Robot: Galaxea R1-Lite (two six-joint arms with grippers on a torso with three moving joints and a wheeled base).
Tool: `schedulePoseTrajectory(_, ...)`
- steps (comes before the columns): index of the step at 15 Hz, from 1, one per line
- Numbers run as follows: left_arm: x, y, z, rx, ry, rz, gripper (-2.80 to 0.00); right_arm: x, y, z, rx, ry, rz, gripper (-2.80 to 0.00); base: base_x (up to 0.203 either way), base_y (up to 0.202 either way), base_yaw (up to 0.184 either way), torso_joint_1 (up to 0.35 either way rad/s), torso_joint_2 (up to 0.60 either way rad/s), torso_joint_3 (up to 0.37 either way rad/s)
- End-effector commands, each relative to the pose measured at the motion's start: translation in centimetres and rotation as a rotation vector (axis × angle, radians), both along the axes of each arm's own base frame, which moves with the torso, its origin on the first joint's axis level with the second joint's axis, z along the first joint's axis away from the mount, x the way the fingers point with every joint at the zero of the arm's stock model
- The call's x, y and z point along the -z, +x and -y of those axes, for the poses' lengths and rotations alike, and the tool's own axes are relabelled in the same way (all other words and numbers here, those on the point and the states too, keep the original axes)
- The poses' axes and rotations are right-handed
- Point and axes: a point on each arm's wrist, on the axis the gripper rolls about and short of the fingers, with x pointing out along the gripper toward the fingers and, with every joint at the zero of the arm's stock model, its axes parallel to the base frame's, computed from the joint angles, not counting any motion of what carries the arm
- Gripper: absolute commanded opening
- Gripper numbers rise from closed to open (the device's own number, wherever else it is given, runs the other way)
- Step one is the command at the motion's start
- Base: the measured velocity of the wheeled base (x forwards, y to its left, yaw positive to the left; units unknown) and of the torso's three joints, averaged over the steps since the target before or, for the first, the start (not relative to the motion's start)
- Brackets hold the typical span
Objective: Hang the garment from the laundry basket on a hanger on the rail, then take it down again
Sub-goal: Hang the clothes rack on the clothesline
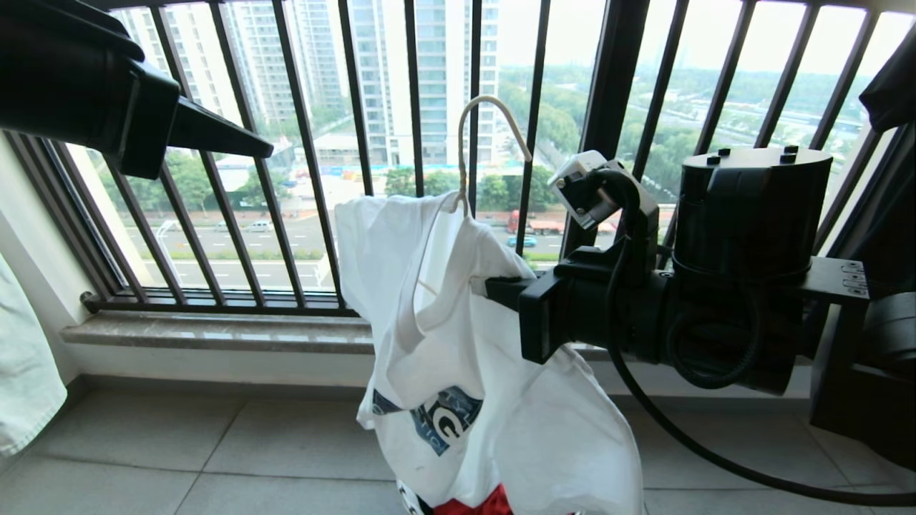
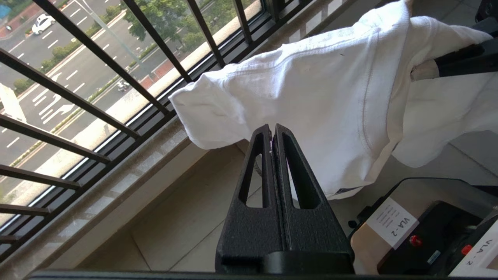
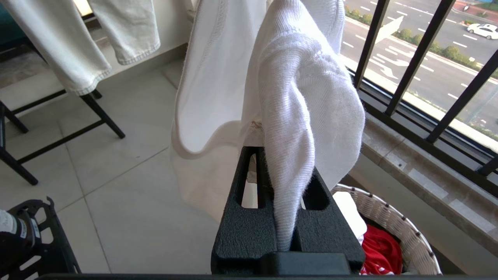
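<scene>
Your right pincer (image 1: 494,290) is clenched on the white T-shirt (image 1: 458,343), and the right wrist view shows a fold of the ribbed cloth caught between its jaws, apparently together with an arm of the cream wire hanger (image 1: 476,143), though the cloth hides the wire there. The shirt is draped on that hanger, which is held up in front of the window railing (image 1: 308,143); its hook stands free above the collar, hooked on nothing in view. The rail itself is out of sight, so you cannot yet tell how far the hook has to travel.

Your left pincer (image 1: 268,149) is clenched on nothing, up at the left and well apart from the shirt. The left wrist view shows one sleeve (image 2: 218,116) bunched and sticking out toward the railing.

Judging from this, the step in hand is dressing the shirt squarely on the hanger before it goes up. Release the left pincer before you approach, take the bunched sleeve near its shoulder seam, and draw it along the hanger arm. Keep the right grip steady so the hook stays upright. The laundry basket (image 3: 393,229) sits on the floor beneath the shirt's hem; keep the cloth from snagging on its rim.
</scene>
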Motion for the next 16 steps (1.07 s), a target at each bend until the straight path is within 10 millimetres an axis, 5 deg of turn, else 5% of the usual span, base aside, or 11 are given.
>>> schedulePoseTrajectory(1,0.2,-0.1,0.1,0.090,0.082,0.038,-2.80,0.1,0.1,0.5,-0.037,0.006,-0.006,-2.80,0.000,0.000,0.000,0.000,0.00,0.000)
schedulePoseTrajectory(10,3.1,-1.3,0.8,0.344,0.214,-0.127,-2.80,0.7,-0.8,1.6,-0.254,0.015,-0.049,-2.80,0.000,0.000,0.000,0.000,0.00,0.000)
schedulePoseTrajectory(11,3.3,-1.4,0.8,0.352,0.224,-0.126,0.00,0.9,-0.9,1.7,-0.278,0.013,-0.055,-2.80,0.000,0.000,0.000,0.000,0.00,0.000)
schedulePoseTrajectory(16,3.9,-0.9,1.0,0.361,0.236,-0.142,0.00,1.0,-1.3,1.8,-0.311,0.015,-0.063,-2.80,0.000,0.000,0.000,0.000,0.00,0.000)
